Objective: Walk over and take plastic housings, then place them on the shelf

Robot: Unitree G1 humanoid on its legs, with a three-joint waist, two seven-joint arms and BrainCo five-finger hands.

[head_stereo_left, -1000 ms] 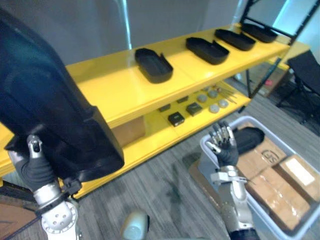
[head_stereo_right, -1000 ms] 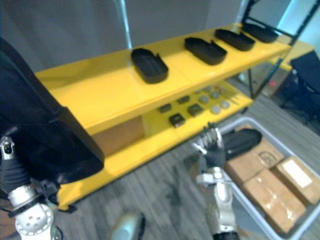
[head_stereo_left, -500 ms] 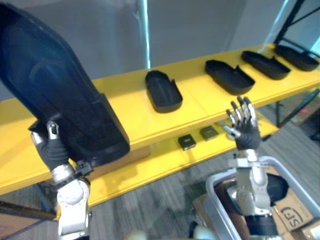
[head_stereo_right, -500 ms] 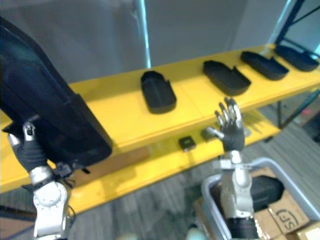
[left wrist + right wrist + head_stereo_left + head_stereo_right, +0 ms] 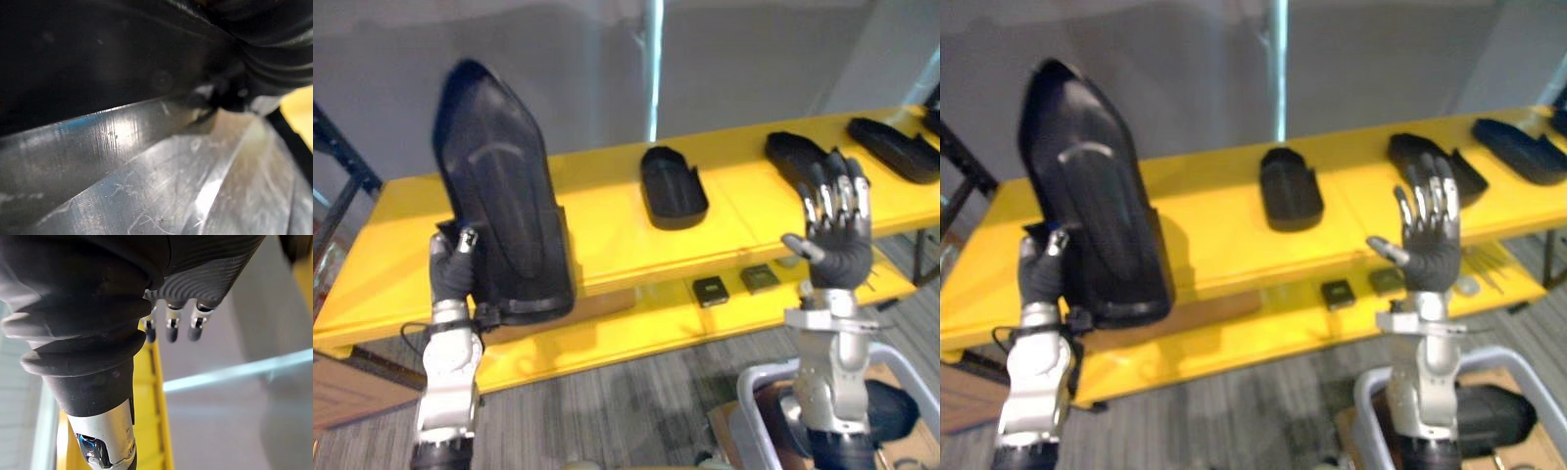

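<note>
A large black plastic housing (image 5: 501,201) stands upright at the left, its narrow end up, in front of the yellow shelf (image 5: 597,230). My left hand (image 5: 453,276) is shut on its lower edge; its dark surface (image 5: 98,54) shows close up in the left wrist view. My right hand (image 5: 837,240) is raised at the right, open, fingers (image 5: 171,328) straight, holding nothing. Four smaller black housings (image 5: 673,186) (image 5: 795,157) (image 5: 896,147) lie in a row on the shelf's top board.
The lower board carries small dark parts (image 5: 710,290) (image 5: 759,277). A grey bin (image 5: 756,374) stands on the floor at the lower right with another black housing (image 5: 893,411) in it. The top board's left half is bare. A dark rack post (image 5: 342,191) rises at the far left.
The camera has swung round and up, so the shelf now lies level ahead. My left hand has tipped the big housing more upright. My right hand has risen higher.
</note>
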